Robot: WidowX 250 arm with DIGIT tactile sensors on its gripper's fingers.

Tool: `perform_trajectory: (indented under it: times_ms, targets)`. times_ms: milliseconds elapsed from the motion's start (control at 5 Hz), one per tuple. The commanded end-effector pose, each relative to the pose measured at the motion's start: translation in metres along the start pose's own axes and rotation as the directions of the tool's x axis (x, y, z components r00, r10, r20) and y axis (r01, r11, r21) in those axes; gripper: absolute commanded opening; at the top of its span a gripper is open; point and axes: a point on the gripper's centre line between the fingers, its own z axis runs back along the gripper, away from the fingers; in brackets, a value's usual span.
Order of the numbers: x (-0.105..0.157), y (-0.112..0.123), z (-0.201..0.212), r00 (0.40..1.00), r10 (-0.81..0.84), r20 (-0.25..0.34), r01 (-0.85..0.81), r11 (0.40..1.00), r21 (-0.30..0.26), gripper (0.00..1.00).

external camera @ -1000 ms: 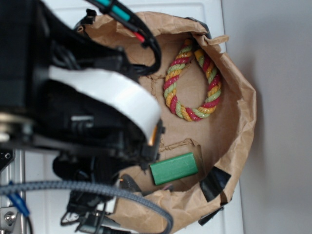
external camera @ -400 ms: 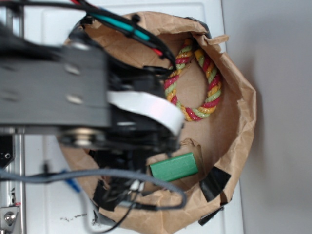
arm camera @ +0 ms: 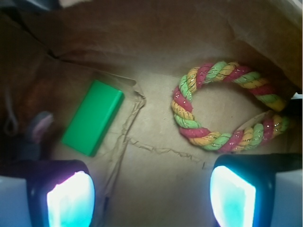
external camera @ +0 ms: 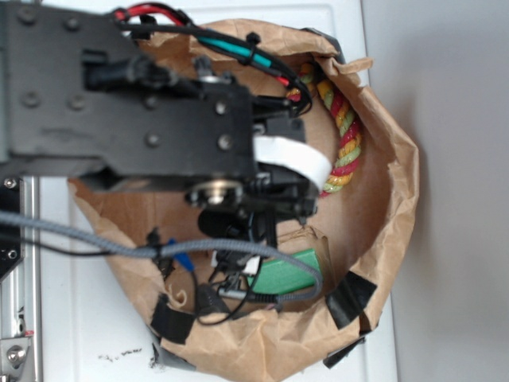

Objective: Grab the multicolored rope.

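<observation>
The hand (arm camera: 151,189) is held spread and empty above the brown paper bag (external camera: 382,239), in which the multicolored rope (arm camera: 227,106) is seen lying near a green block (arm camera: 93,117).

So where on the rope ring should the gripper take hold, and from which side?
Best bet: the near curved strand of the rope, from straight above, one finger inside the ring and one outside. It lies flat on the paper, clear of the green block, ahead of the open gripper fingers.
</observation>
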Motion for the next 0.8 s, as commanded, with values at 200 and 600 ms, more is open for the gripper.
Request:
perform_trajectory:
  times_ms: [200, 600]
  targets:
    - [0.017, 0.02, -0.004, 0.991, 0.042, 0.129, -0.046, 0.999, 0.027, 1.0]
    - [0.015, 0.022, -0.021, 0.998, -0.036, 0.044, 0.04, 0.996, -0.086, 1.0]
